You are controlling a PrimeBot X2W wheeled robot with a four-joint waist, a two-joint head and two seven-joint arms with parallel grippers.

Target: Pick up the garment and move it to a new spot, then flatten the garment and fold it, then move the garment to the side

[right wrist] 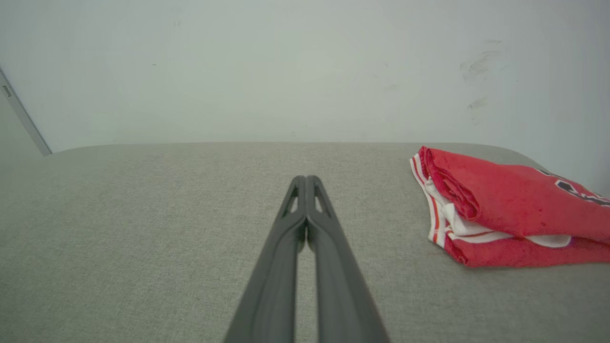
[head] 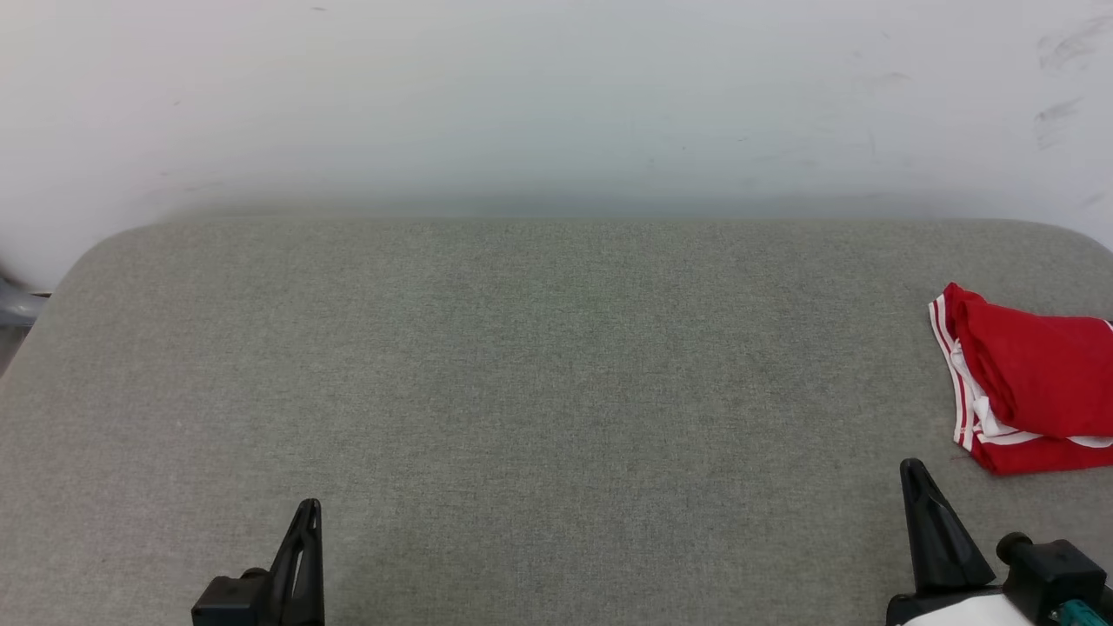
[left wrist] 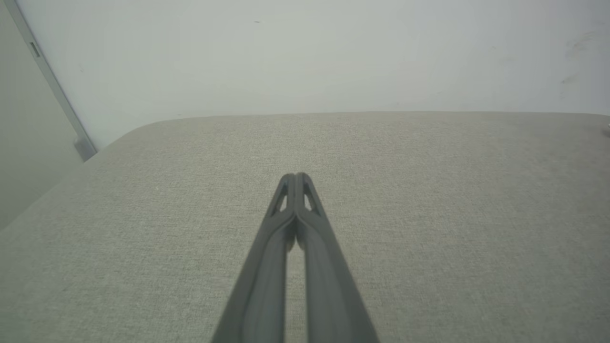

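The garment (head: 1035,378), a red T-shirt with white striped trim, lies folded in a compact bundle at the right edge of the grey fabric surface (head: 539,365); it runs off the head view's right side. In the right wrist view the garment (right wrist: 510,205) sits to the right of my fingers, apart from them, with a dark print near its far end. My right gripper (head: 911,469) is shut and empty, just in front of and left of the bundle; its tips (right wrist: 306,180) meet. My left gripper (head: 311,507) hovers at the lower left, shut with nothing in it (left wrist: 295,176).
A pale wall (head: 556,104) rises right behind the surface's rounded far edge, with a few scuff marks at the upper right. A grey metal strip (left wrist: 52,85) runs down the wall off the surface's left corner.
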